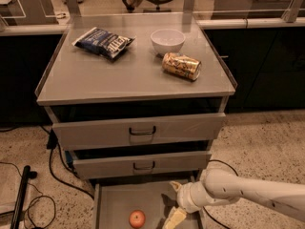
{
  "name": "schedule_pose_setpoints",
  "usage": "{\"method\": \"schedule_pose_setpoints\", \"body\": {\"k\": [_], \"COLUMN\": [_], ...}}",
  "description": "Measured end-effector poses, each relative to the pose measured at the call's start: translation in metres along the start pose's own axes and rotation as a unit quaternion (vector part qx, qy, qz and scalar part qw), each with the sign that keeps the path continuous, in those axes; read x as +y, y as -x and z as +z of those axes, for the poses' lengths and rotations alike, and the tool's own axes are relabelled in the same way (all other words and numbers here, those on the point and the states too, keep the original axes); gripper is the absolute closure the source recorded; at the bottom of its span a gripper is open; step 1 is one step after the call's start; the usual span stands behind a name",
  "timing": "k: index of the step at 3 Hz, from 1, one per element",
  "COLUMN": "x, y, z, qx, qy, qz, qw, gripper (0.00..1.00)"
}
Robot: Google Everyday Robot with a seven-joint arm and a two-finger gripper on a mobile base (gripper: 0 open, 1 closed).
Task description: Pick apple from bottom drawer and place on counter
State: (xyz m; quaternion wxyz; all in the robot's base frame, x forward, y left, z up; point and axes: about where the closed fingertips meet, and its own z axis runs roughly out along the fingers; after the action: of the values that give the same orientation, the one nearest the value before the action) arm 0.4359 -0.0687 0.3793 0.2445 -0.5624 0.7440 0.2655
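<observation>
The apple (137, 219), small and red-orange, lies on the flat grey floor of the open bottom drawer (119, 199), left of centre near the lower edge of the view. My gripper (174, 202) hangs over the drawer's right half, to the right of the apple and apart from it, with two pale fingers (174, 217) spread open and nothing between them. The white arm comes in from the right. The counter (128, 73) is the flat grey top of the cabinet above.
On the counter lie a dark blue chip bag (103, 42), a white bowl (167, 40) and a gold drink can (181, 66) on its side. Two upper drawers with dark loop handles (142, 130) stand slightly open. Black cables (52, 168) run on the floor at left.
</observation>
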Motion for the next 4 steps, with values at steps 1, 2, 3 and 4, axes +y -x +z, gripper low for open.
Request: {"method": "schedule_pose_setpoints", "body": {"k": [1, 2, 3, 4], "x": [0.000, 0.001, 0.003, -0.011], "y": [-0.010, -0.022, -0.030, -0.047], "z": [0.029, 0.063, 0.098, 0.161], "qx": [-0.007, -0.012, -0.018, -0.030], "qy": [0.015, 0.029, 0.042, 0.046], "qz": [0.012, 0.026, 0.033, 0.044], "qw": [0.9998, 0.9992, 0.9984, 0.9975], "gripper": [0.00, 0.00, 0.00, 0.00]}}
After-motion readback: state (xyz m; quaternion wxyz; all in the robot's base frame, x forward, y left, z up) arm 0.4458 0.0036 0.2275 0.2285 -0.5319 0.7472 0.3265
